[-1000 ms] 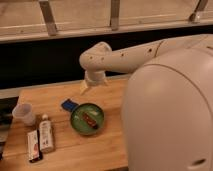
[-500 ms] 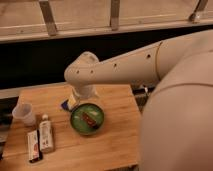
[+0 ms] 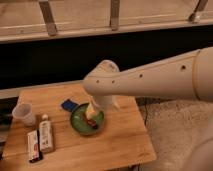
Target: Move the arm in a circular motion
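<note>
The arm point(image 3: 150, 79) is a thick cream-white tube reaching in from the right edge, with small dark screw holes along it. It ends in a rounded joint point(image 3: 102, 80) above the wooden table point(image 3: 120, 145). Below the joint a short section turns downward. There the gripper point(image 3: 93, 113) hangs well above a green bowl point(image 3: 77, 125). A small red-brown item point(image 3: 91, 122) lies in the bowl.
A blue object point(image 3: 68, 105) lies behind the bowl. At the table's left stand a clear plastic cup point(image 3: 24, 114), a white bottle point(image 3: 46, 134) and a red-and-white packet point(image 3: 34, 146). A dark wall and a railed ledge point(image 3: 75, 30) run behind.
The rounded joint swung left and down, then back to the right and lower still. The arm's big near section has dropped out of the foreground. The table items have not moved.
</note>
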Available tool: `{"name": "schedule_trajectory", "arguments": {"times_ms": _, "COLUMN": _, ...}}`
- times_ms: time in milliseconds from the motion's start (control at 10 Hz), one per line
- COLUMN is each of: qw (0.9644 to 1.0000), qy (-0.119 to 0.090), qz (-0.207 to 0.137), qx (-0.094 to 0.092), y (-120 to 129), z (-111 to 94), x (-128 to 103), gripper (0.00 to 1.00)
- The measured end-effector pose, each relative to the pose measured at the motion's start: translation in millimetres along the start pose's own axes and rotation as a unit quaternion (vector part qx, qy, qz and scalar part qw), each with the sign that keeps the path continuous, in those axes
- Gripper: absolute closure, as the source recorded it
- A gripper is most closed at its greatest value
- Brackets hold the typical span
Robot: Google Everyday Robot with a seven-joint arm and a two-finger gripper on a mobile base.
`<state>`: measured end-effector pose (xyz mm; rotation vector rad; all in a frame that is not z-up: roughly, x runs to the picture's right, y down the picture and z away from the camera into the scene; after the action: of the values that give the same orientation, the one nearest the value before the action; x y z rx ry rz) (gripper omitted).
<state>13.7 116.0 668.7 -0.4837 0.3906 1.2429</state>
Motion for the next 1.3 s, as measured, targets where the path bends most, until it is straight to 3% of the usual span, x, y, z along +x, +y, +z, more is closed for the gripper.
{"name": "schedule_trajectory", "arguments": {"times_ms": 300, "qw": 0.9973, "qy": 0.023, "qz": 0.058, "qx": 0.038, "y": -70.9, "z": 4.8, "x": 21.3, "gripper": 0.2}}
{"name": "schedule_trajectory", "arguments": {"times_ms": 500, "qw": 0.9949, "qy": 0.026, "qz": 0.072, "qx": 0.065, "y": -119.5, "z": 9.5, "x": 4.5, "gripper": 0.2}}
{"name": "schedule_trajectory", "arguments": {"times_ms": 700, "qw": 0.9941, "qy": 0.02, "qz": 0.067, "qx": 0.082, "y": -147.4, "z": 12.0, "x": -18.5, "gripper": 0.2}}
{"name": "schedule_trajectory", "arguments": {"times_ms": 1000, "qw": 0.9952, "qy": 0.008, "qz": 0.04, "qx": 0.089, "y": -132.7, "z": 12.2, "x": -47.4, "gripper": 0.2}}
{"name": "schedule_trajectory", "arguments": {"times_ms": 1300, "qw": 0.9969, "qy": -0.011, "qz": -0.005, "qx": 0.078, "y": -75.3, "z": 9.8, "x": -87.7, "gripper": 0.2}}
